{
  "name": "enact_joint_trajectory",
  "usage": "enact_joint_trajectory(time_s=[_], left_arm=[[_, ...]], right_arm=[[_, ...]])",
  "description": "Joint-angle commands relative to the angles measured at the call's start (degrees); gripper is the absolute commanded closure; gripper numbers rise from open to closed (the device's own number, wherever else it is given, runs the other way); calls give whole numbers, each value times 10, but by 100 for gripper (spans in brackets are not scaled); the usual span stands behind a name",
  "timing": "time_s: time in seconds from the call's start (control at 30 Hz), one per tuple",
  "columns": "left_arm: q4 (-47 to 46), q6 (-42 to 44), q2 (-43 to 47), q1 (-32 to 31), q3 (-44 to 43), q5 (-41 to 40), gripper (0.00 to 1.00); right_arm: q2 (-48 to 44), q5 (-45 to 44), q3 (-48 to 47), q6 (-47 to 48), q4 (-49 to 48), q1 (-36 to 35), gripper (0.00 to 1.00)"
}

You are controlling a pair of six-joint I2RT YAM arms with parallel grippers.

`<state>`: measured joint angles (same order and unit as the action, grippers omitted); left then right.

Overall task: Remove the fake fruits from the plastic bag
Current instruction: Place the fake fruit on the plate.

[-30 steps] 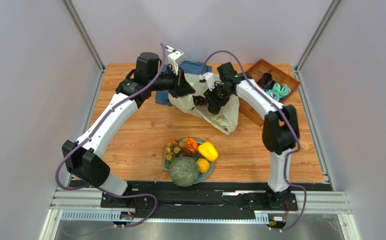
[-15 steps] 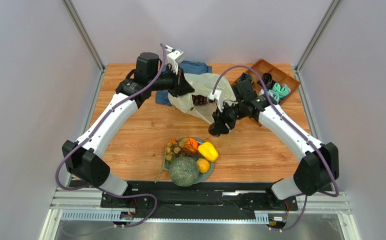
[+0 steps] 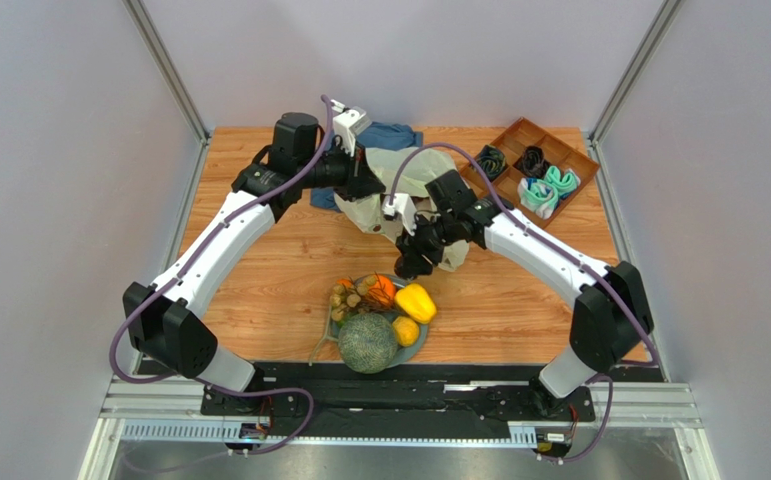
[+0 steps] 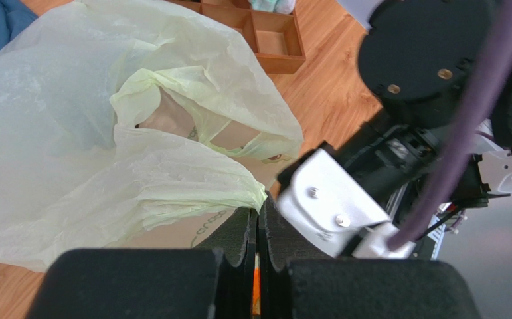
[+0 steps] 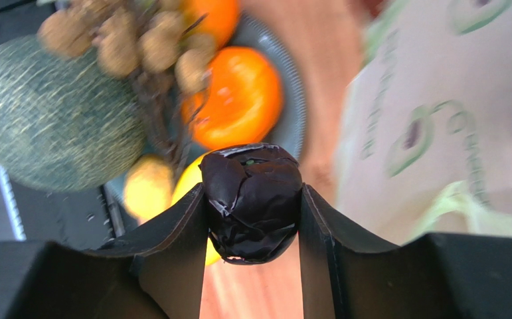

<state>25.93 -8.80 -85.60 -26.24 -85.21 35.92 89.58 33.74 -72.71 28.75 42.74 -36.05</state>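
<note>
The right gripper [image 5: 252,189] is closed on a round, dark purple fake fruit, which is clamped between its two fingers and held in the air; in the top view it is seen just beyond the far edge of the grey plate [image 3: 422,343], between that plate and the plastic bag [image 3: 414,172]. The left gripper [image 4: 258,224] is shut on the plastic bag, an edge of the thin film being pinched between fingers that are pressed together; the bag's left side is held raised off the table [image 3: 259,285] by this grip. The bag is found at the far middle of the table, crumpled, with an opening among its folds shown in the left wrist view; its far left part is laid against a blue cloth [image 3: 391,134].

The plate is set at the near middle of the table. A netted green melon [image 3: 367,343] is seated at its near edge; a yellow piece [image 3: 416,301] is placed on its right side; an orange [image 5: 242,106] and the small tan pieces [image 3: 343,297] are gathered on its far left part.

A wooden tray [image 3: 525,127] with compartments is placed at the far right; rolled socks [image 3: 549,188], green and black, are kept in its compartments.
</note>
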Motion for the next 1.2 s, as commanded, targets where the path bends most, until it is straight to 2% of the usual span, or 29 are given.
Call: enact_joint_trajectory(time_s=[0.0,0.13,0.23,0.43,0.57,0.8,1.07,1.17], left_arm=[[-1,14,37,-3,1,0,100],[4,25,43,-3,4,-4,100],[4,26,44,-3,4,-6,100],[3,31,43,0,3,-8,100],[-2,26,41,0,5,-6,100],[-9,14,36,0,7,1,100],[0,27,49,0,9,-8,100],[2,29,54,3,17,-9,100]], right_arm=[[60,-20,-73,5,-31,12,73],[144,-2,-139,30,18,14,71],[170,17,-161,20,65,14,72],[83,22,-97,4,16,15,73],[24,48,-60,20,22,7,72],[16,63,-39,46,32,-45,71],[31,47,-52,84,56,-60,70],[-1,38,-13,118,69,-60,71]])
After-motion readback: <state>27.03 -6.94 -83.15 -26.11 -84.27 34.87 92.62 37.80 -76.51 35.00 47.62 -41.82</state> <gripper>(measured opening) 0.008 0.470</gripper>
